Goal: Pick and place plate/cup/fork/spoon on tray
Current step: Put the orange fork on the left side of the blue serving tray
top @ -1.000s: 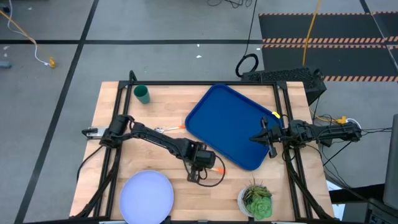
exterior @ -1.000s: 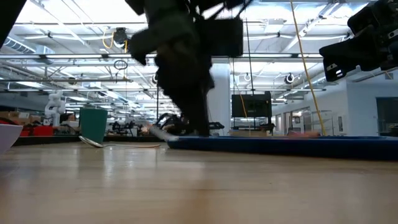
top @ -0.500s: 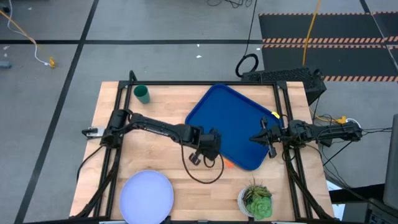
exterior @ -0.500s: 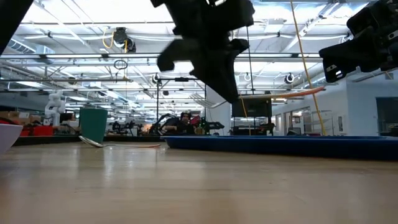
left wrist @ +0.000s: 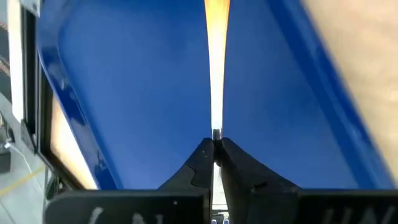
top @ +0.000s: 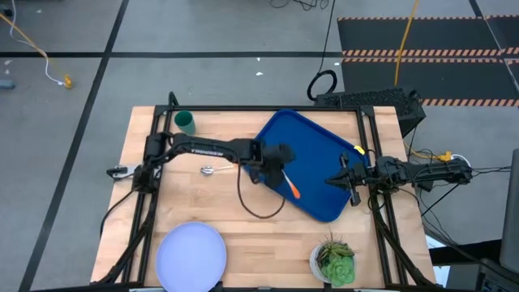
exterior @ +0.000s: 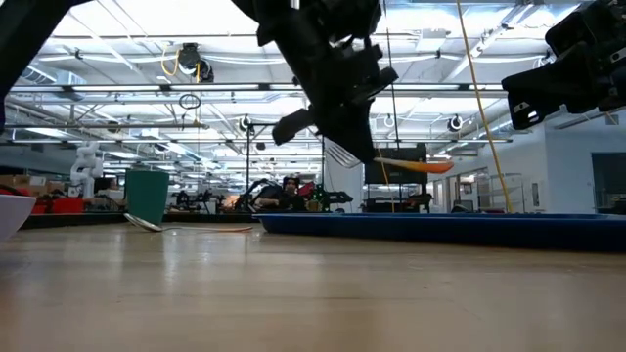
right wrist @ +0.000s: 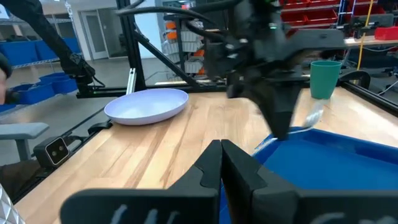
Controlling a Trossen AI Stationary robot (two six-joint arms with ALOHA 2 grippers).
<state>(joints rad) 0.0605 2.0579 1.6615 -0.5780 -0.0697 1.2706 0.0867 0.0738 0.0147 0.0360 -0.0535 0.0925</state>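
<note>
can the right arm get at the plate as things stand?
Probably not. The plate lies at the table's near left corner, while the right gripper waits shut at the tray's right edge. The left arm holding the fork stretches across between them.

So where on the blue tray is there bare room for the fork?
The whole tray floor is bare. The left end effector holds the fork over its near-left part; the right end effector crowds the right rim.

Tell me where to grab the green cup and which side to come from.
Probably best to pinch the cup across its round wall, coming straight down. It stands upright and alone near the far left corner of the table, with nothing touching it.
</note>
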